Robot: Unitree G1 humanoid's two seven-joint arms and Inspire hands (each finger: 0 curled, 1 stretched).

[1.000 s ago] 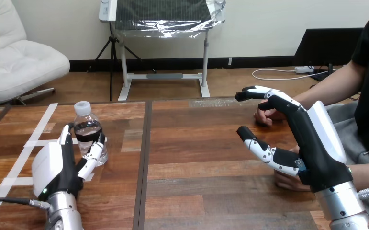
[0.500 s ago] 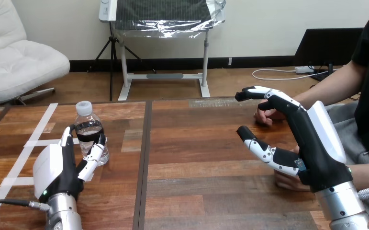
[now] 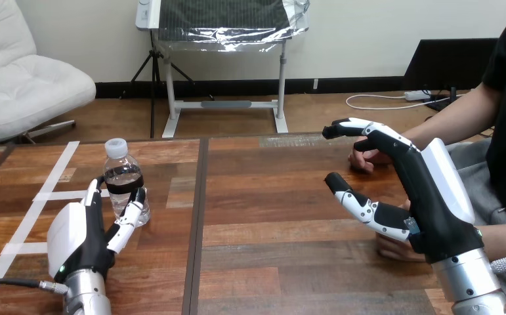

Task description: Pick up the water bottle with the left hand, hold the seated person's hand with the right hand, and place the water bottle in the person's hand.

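Standing upright on the wooden table point(image 3: 270, 216), the water bottle point(image 3: 124, 180) is at 1 o'clock of the left hand point(image 3: 79, 233), whose straight fingers and thumb flank its lower part. Right hand point(image 3: 427, 197) hovers, fingers spread, empty; person's hand point(image 3: 367, 159) at its 11 o'clock.

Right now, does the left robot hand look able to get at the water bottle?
Probably yes: the left robot hand is open on the near side of the upright water bottle, fingers and thumb either side of it, nothing between them.
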